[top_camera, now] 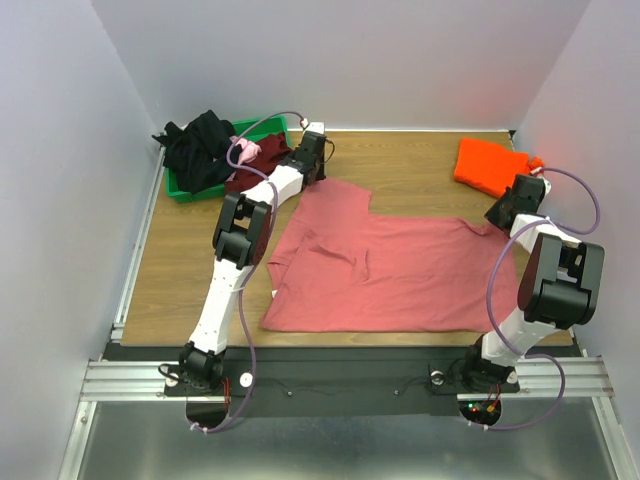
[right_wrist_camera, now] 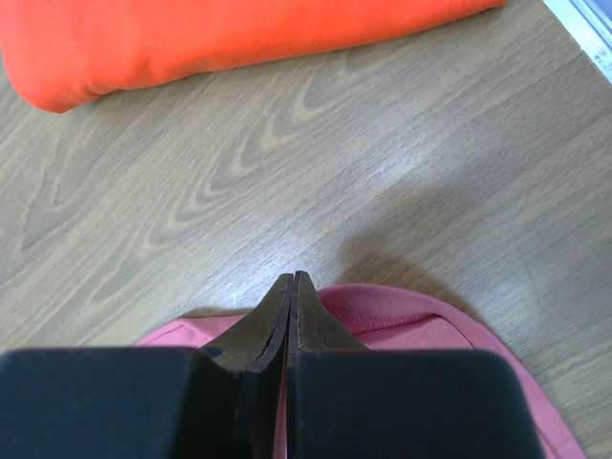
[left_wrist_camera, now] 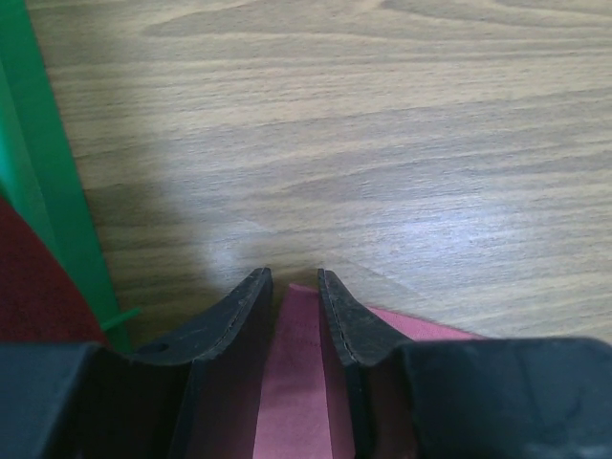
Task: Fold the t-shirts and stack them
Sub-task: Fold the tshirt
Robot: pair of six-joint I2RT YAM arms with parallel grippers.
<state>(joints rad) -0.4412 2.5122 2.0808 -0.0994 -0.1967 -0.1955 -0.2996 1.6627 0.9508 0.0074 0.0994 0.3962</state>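
A salmon-pink t-shirt (top_camera: pixel 390 270) lies spread flat across the middle of the table. My left gripper (top_camera: pixel 316 150) is at its far left corner, beside the bin. In the left wrist view its jaws (left_wrist_camera: pixel 293 274) stand apart, with a strip of the pink cloth (left_wrist_camera: pixel 296 382) lying in the gap. My right gripper (top_camera: pixel 505 212) is at the shirt's right end, and its jaws (right_wrist_camera: pixel 291 277) are pressed together on pink fabric by the bottom hem (right_wrist_camera: pixel 402 311). A folded bright orange t-shirt (top_camera: pixel 490 165) (right_wrist_camera: pixel 191 38) rests at the far right.
A green bin (top_camera: pixel 270 128) (left_wrist_camera: pixel 48 172) sits at the far left. A black shirt (top_camera: pixel 200 145), a dark maroon shirt (top_camera: pixel 258 168) (left_wrist_camera: pixel 29 277) and a light pink one (top_camera: pixel 247 150) are heaped in and over it. White walls close in the table's sides and back.
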